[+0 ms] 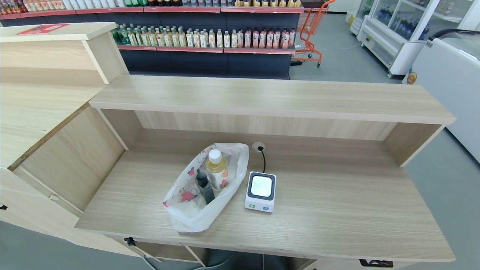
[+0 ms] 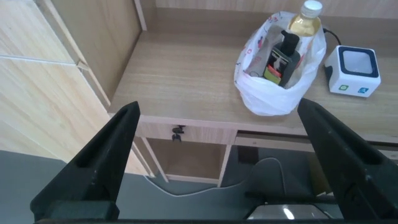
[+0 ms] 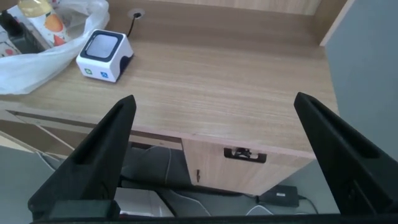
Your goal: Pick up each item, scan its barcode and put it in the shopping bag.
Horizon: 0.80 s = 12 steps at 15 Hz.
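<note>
A white plastic shopping bag [image 1: 195, 198] [image 2: 267, 93] [image 3: 37, 53] with a red pattern lies open on the wooden counter [image 1: 337, 202]. Inside it stand a bottle of yellow drink with a white cap [image 1: 216, 168] [image 2: 306, 18] and a dark bottle [image 1: 204, 185] [image 2: 283, 56]. A white barcode scanner [image 1: 260, 191] [image 2: 353, 70] [image 3: 103, 56] sits just right of the bag, its cable running to a hole in the counter. My left gripper [image 2: 217, 155] is open, held off the counter's front edge, higher than the bag. My right gripper [image 3: 214, 155] is open too, off the front edge, right of the scanner.
A raised wooden shelf [image 1: 270, 97] runs along the back of the counter, with side walls at left and right. Cabinet doors with latches [image 3: 239, 154] [image 2: 178, 132] sit under the counter. Store shelves of bottles [image 1: 202, 37] stand behind.
</note>
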Motion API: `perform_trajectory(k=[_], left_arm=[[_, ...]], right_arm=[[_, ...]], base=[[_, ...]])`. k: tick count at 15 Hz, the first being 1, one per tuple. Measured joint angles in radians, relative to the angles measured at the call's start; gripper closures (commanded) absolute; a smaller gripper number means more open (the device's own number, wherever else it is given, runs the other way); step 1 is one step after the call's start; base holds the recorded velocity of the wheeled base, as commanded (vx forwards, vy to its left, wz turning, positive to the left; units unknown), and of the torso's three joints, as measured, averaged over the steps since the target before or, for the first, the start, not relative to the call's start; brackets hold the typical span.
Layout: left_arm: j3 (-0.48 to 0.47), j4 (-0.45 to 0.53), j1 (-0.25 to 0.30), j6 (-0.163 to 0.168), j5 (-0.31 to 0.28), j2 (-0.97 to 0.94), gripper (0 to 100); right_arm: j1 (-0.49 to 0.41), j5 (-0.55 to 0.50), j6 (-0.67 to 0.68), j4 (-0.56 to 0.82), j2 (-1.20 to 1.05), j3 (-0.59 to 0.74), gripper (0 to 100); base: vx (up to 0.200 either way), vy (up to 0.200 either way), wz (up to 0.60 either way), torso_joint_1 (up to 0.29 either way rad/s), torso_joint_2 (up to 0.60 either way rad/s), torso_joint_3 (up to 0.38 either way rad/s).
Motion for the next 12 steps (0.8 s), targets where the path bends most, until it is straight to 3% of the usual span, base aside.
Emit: perform_trajectory(k=[5,8,9,12], left_arm=[[0.000,0.000,-0.001,0.000,0.001,0.001,0],[0.000,0.000,-0.001,-0.001,0.001,-0.001,0],[0.000,0.000,-0.001,-0.001,0.001,-0.001,0],[0.000,0.000,-0.001,-0.001,0.001,-0.001,0]], right_arm=[[0.000,-0.001,0.005,0.000,0.000,0.000,0],[0.000,-0.001,0.005,0.000,0.000,0.000,0],[-0.001,-0.001,0.005,0.000,0.001,0.000,100],[0.000,-0.001,0.004,0.000,0.001,0.000,100]], base=[[0.200,0.000,0.00,0.008,0.00,0.000],[0.000,0.000,0.00,0.000,0.00,0.000],[0.000,0.000,0.00,0.000,0.00,0.000],[0.000,0.000,0.00,0.000,0.00,0.000]])
